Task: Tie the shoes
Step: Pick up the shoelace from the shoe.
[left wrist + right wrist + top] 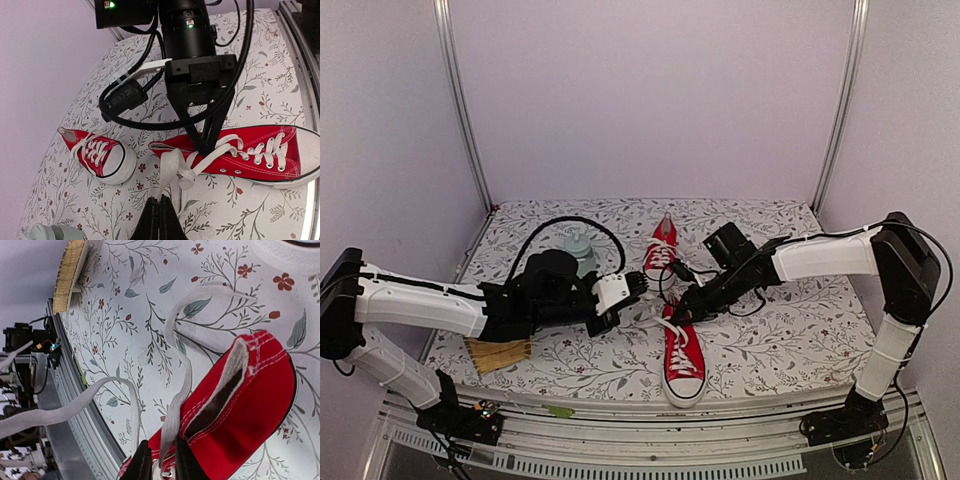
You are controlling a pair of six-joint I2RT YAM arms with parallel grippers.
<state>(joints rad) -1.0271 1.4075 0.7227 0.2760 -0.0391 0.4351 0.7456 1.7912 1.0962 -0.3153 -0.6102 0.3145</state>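
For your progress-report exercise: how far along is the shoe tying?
Done: the far shoe, its laces tied in a bow. In hand: the left gripper pinches one lace of the near shoe; the right gripper straddles another lace there, grip unclear. Left: crossing and knotting these.

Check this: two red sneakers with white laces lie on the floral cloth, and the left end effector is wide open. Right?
Wrong on one point: the left end effector is shut, pinching a white lace, as the left wrist view shows. The rest holds: the near sneaker and far sneaker are red, white-laced, on the floral cloth.
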